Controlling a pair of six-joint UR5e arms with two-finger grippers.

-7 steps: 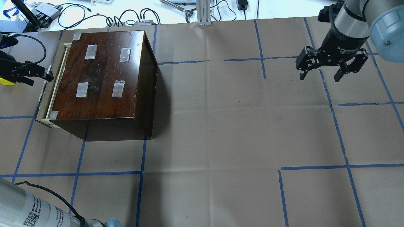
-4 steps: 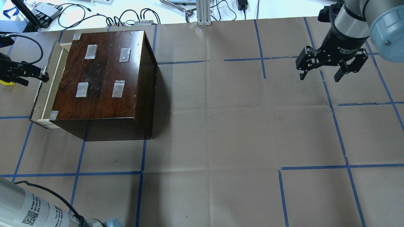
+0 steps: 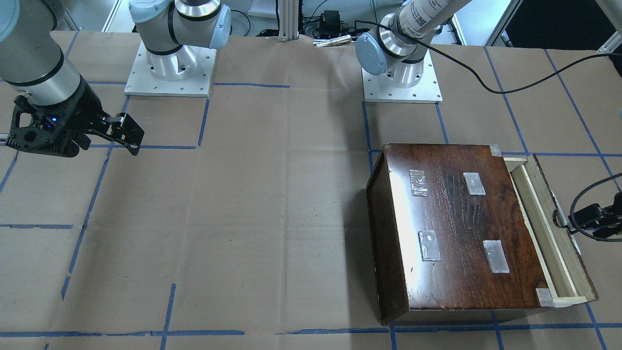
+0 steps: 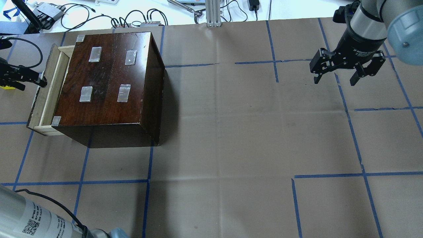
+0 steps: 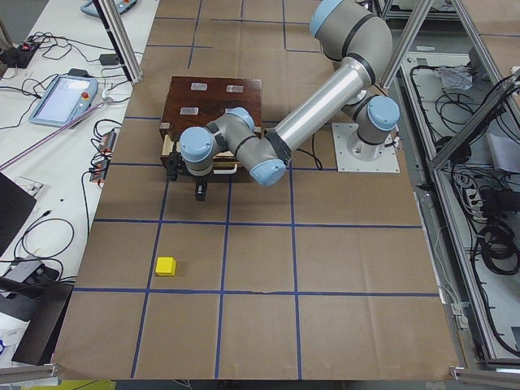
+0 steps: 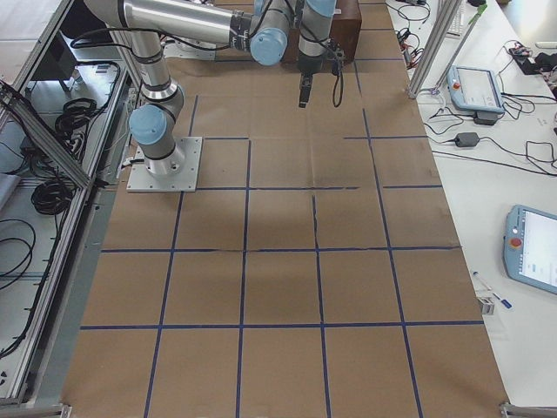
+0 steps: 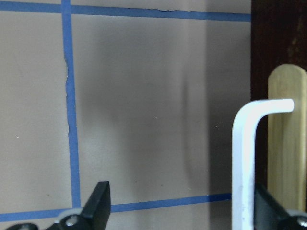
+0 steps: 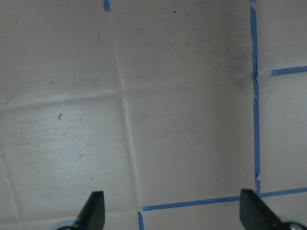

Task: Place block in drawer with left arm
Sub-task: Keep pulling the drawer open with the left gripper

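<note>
Desk [image 4: 231,132]: paper-covered. Box [image 4: 109,79]: unmoved. Drawer [image 4: 46,96]: further out of the box than a second ago, with more of its pale tray exposed; judged nearly open enough to load. Left gripper [image 7: 186,212]: fingers apart, one hooked behind the white handle [image 7: 242,158], drawn back with the drawer. Right gripper [image 4: 334,81]: apart, empty, well away. Block [image 5: 166,266]: on the desk, apart from the drawer front, not yet picked up.

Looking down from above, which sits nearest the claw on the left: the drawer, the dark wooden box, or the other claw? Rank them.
1. The drawer, pulled partly out, its front right at the left gripper.
2. The wooden box, just beyond the drawer, on the table's left side.
3. The right gripper, far across, at the table's right.
</note>
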